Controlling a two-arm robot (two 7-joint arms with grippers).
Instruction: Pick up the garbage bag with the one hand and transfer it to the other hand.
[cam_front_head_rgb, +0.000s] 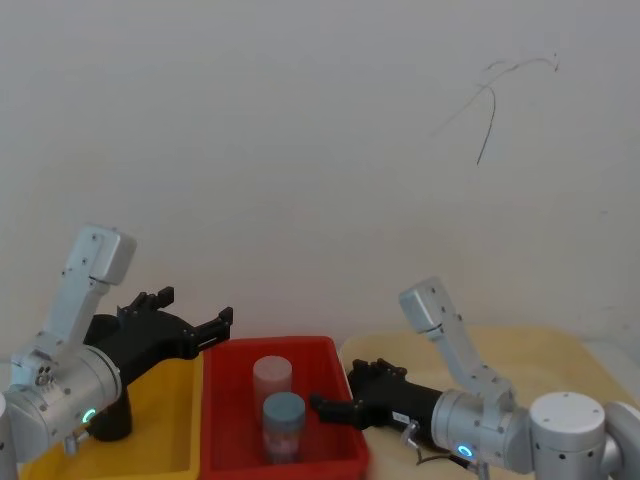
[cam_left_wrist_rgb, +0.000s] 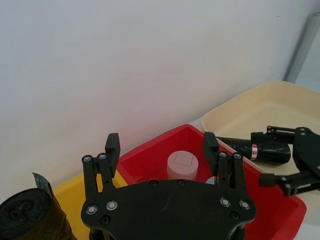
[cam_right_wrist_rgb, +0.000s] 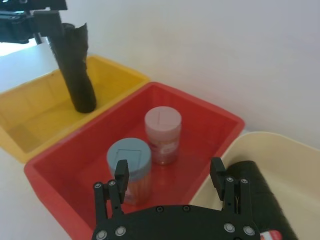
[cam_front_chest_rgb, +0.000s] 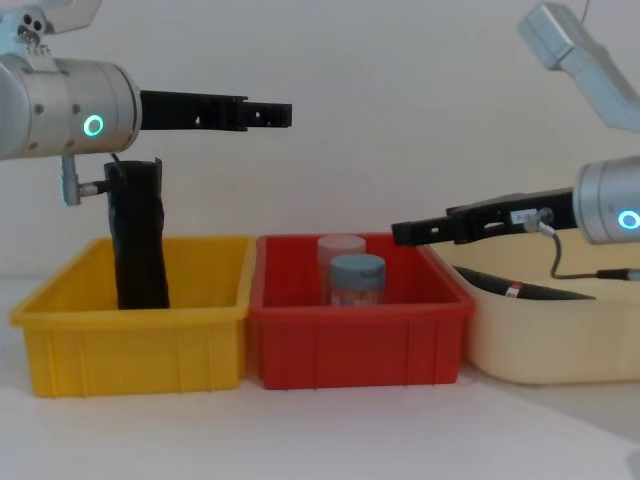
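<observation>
Right tool (cam_front_chest_rgb: 400, 232) open wide, empty, reaching over red bin. Left tool (cam_front_chest_rgb: 280, 114) open wide, raised.

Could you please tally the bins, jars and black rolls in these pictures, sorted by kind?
Bins: 3, namely the yellow bin, the red bin and the cream bin.
Jars: 2, the blue-lidded jar and the pink-lidded jar, both in the red bin.
Black rolls: 2, the plain black roll standing in the yellow bin and the garbage bag lying in the cream bin.
Total: 7.
</observation>
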